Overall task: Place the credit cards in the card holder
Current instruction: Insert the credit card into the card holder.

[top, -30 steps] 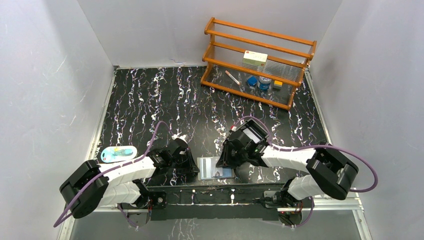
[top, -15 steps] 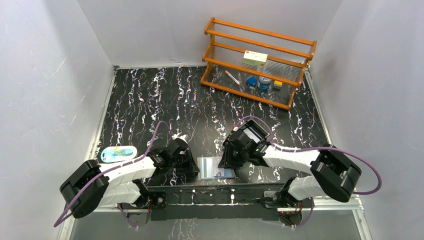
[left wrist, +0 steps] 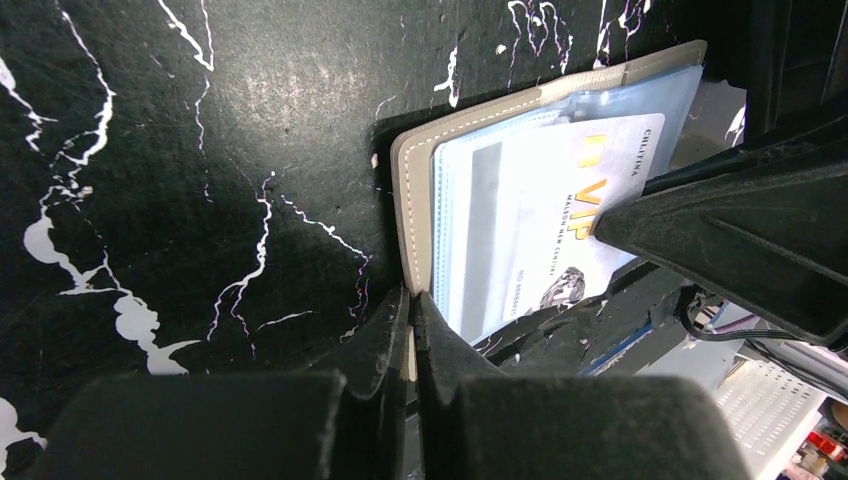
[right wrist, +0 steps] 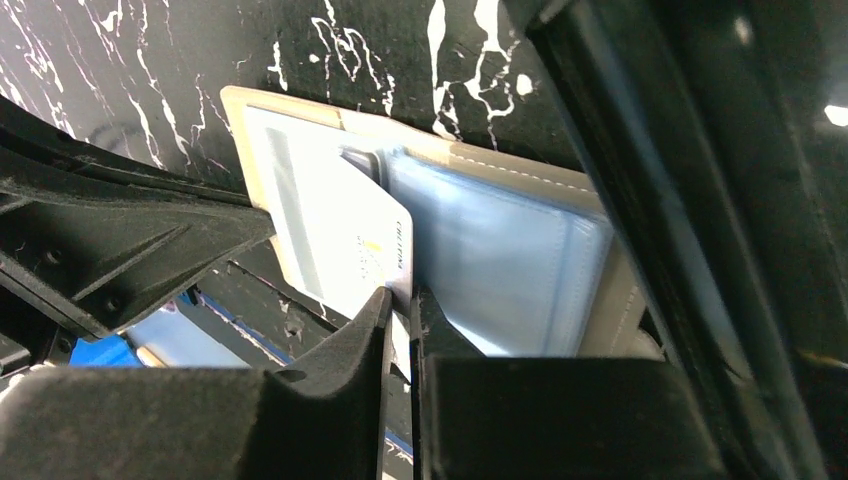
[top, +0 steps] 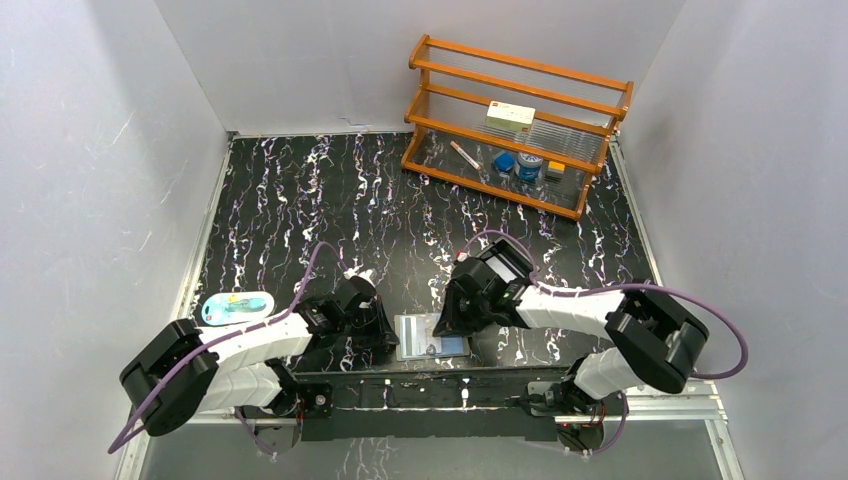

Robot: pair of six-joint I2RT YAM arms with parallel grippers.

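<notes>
Nearest my side of the black marbled table (top: 300, 210), the card holder (left wrist: 412, 210) lies open and flat, between the two claws; its bluish clear sleeves face up inside a pale stitched cover. The left gripper (left wrist: 410, 305) has its fingers pressed together on the holder's cover edge, a sliver of the cover showing between them. The right gripper (right wrist: 400, 300) comes in from the opposite side, and its fingers are pinched on the near edge of a credit card (left wrist: 540, 220). This is a white card with gold "VIP" lettering and a grey stripe; it lies over one leaf of the holder, on the sleeves, with one long edge along the fold (from my screens I cannot tell whether its far end is actually inside a sleeve or only resting on top). The other leaf shows only blue plastic.

A little farther out and well to the left, beside the left arm, a teal-and-white oval packet (top: 237, 307) lies flat on the table. At the far right corner stands a wooden rack (top: 492, 189) with clear shelves; it carries a small white box (top: 510, 117) on an upper shelf and some blue-capped containers (top: 528, 163) lower down.
</notes>
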